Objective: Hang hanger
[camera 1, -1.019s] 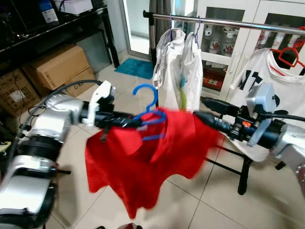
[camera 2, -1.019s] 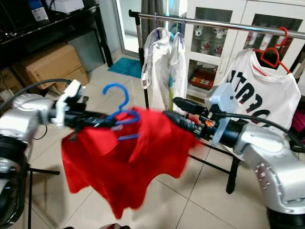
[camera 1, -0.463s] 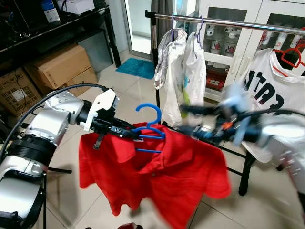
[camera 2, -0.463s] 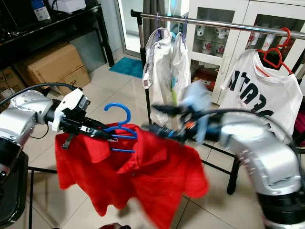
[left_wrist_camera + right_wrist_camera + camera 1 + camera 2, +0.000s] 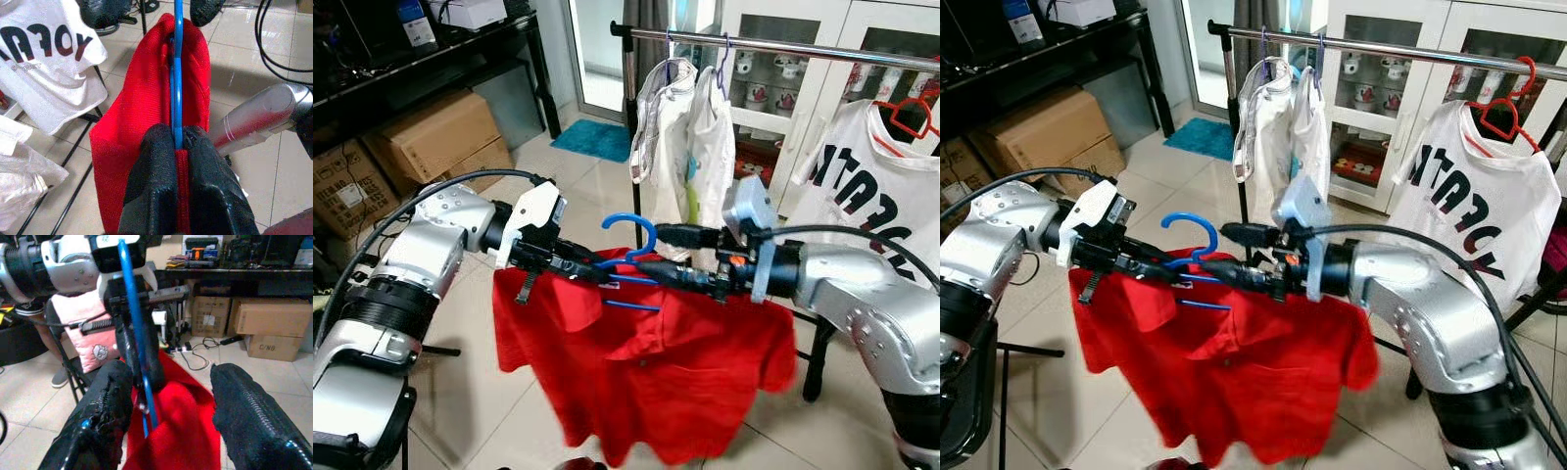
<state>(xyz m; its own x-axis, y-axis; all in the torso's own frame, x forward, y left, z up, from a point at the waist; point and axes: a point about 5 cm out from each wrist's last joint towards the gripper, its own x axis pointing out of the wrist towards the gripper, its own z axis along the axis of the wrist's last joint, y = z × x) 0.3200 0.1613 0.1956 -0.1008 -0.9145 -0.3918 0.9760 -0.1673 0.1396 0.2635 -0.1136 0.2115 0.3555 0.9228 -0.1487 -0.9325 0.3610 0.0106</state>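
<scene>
Left jaws (image 5: 175, 147) clamp blue hanger (image 5: 628, 257) | right jaws (image 5: 166, 396) straddle it

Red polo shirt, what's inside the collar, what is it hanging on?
The red polo shirt hangs on a blue hanger: hook and upper bars show, and the left gripper pinches one bar. Its shoulder arms are covered by fabric.

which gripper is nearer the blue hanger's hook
Right. The right gripper is open, its fingers straddling the blue hanger just below the hook. The left gripper is shut on the hanger's shoulder, further to the side, inside the red shirt.
</scene>
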